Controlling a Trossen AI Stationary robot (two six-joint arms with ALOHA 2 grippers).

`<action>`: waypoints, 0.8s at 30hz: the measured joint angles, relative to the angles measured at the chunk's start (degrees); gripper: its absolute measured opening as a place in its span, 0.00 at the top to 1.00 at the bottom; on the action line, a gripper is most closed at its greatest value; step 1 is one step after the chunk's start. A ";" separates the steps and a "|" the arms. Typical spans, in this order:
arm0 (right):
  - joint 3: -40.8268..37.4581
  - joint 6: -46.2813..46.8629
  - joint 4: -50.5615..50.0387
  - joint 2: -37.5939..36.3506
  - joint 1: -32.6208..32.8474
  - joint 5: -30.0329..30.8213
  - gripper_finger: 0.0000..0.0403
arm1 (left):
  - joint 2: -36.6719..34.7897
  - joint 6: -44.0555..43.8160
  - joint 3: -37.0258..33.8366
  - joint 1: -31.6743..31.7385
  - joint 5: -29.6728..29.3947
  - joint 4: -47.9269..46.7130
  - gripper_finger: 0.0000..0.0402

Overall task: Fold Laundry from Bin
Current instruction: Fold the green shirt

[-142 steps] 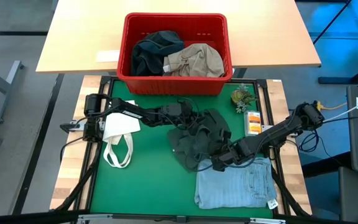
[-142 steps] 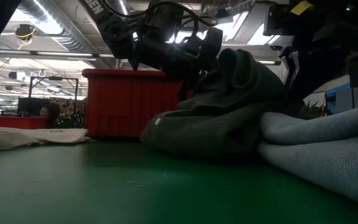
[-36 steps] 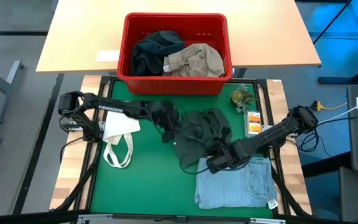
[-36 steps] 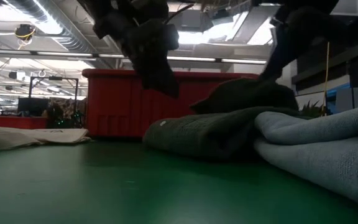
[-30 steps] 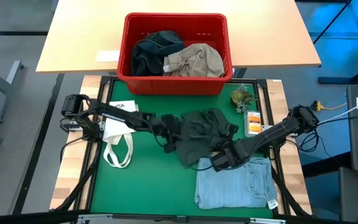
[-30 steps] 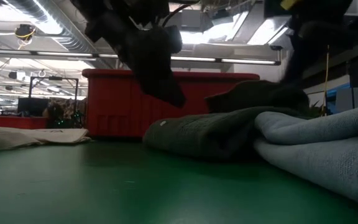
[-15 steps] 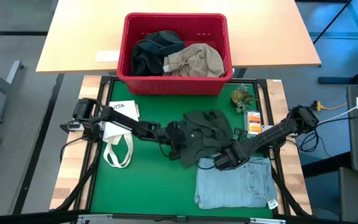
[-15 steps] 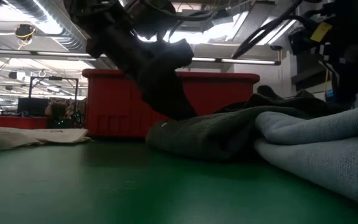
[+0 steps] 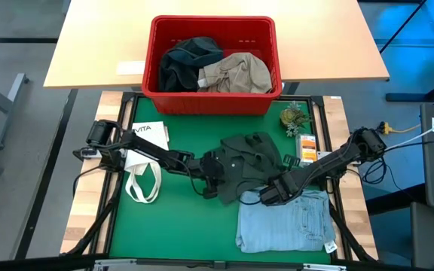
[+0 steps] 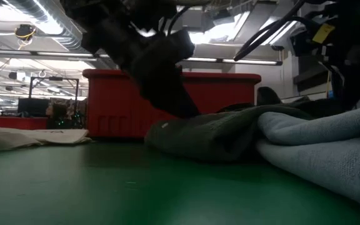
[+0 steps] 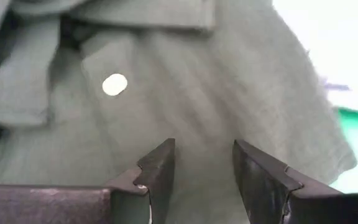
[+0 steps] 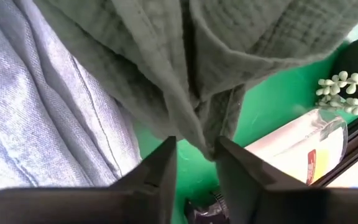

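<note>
- The green table mat [image 9: 172, 218] is carrying the work area, with a wooden table beyond it.
- The bin [image 9: 212, 99], red with slotted sides, is sitting at the far end of the mat; in the low view [image 10: 117, 103] it is standing behind the garments.
- Inside the bin a dark garment [image 9: 183, 64] is lying beside a khaki-beige garment [image 9: 236, 73], the two touching.
- The folded light blue jeans [image 9: 285, 223] are resting at the near right of the mat, just beside the green piece.
- The dark green garment [image 9: 247, 165] is lying bunched in the middle of the mat, its near edge overlapping the jeans.
- A white tote bag [image 9: 143, 169] is lying on the mat's left side under the left arm.
- The left gripper [image 11: 202, 163] is hovering low at the green garment's left edge, its fingers spread apart with only cloth behind them, pinching nothing.
- The right gripper [image 12: 196, 154] is sitting where green garment meets jeans, its fingers parted, a fold of green cloth hanging in the gap between them.
- A small plant [image 9: 294, 117] is standing near the bin's right corner.
</note>
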 joint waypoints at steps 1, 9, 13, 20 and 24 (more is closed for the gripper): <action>0.03 -0.65 -0.02 0.00 0.00 0.00 0.68 | -0.09 0.00 0.32 -0.02 0.09 0.24 0.61; 4.44 -1.41 -6.54 0.02 0.00 1.02 0.60 | -0.17 -1.69 2.93 -0.57 2.99 0.48 0.61; 7.18 -1.56 -8.50 0.02 0.00 5.37 0.61 | -0.19 -1.92 3.17 -2.08 2.98 0.83 0.61; 9.37 -6.05 -7.29 0.02 0.00 11.35 0.61 | 2.05 -1.93 3.21 -5.69 -3.03 2.09 0.61; 9.47 -8.75 -3.70 0.02 0.00 14.60 0.61 | 5.98 -2.02 3.21 -6.24 -5.08 3.89 0.61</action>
